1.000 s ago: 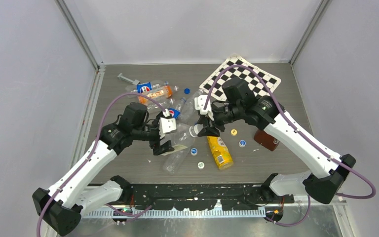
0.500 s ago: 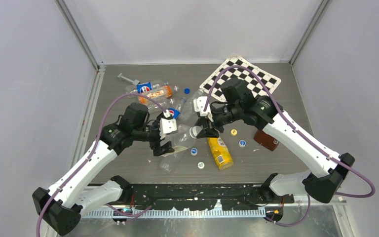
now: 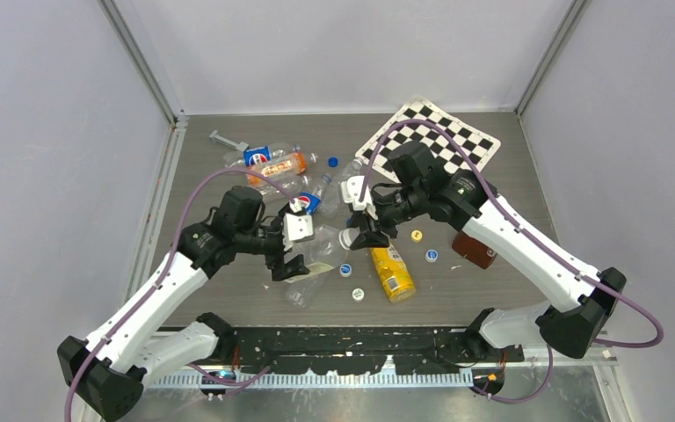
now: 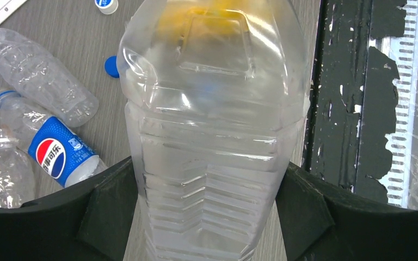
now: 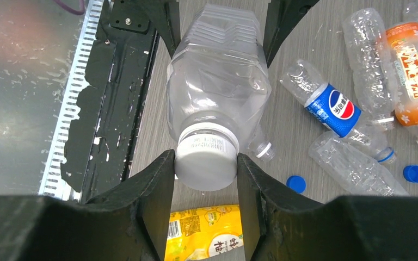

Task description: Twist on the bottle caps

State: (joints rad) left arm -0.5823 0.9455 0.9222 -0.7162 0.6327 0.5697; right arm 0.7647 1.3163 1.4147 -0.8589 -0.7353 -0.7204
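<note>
A wide squarish clear bottle [image 3: 321, 257] is held off the table between both arms. My left gripper [image 3: 292, 264] is shut on its ribbed body [image 4: 212, 109], a finger on each side. My right gripper [image 3: 352, 237] is shut on the white cap [image 5: 206, 163], which sits on the bottle's neck [image 5: 217, 81]. Loose caps lie on the table: a blue one [image 3: 332, 162], a yellow one [image 3: 417, 235] and blue-and-white ones [image 3: 431, 256] [image 3: 346, 270] [image 3: 358, 294]. A slim clear bottle [image 5: 359, 160] lies to the right in the right wrist view.
A yellow bottle [image 3: 391, 271] lies under the right gripper. Pepsi-labelled bottles [image 3: 264, 156] [image 3: 308, 202] and an orange-labelled one [image 3: 277, 165] lie at the back left. A checkerboard [image 3: 431, 141] is at the back right and a brown object [image 3: 475, 249] at the right.
My right gripper has hardly moved with the cap. The bottle's far end is about where it was. The left gripper has kept its hold.
</note>
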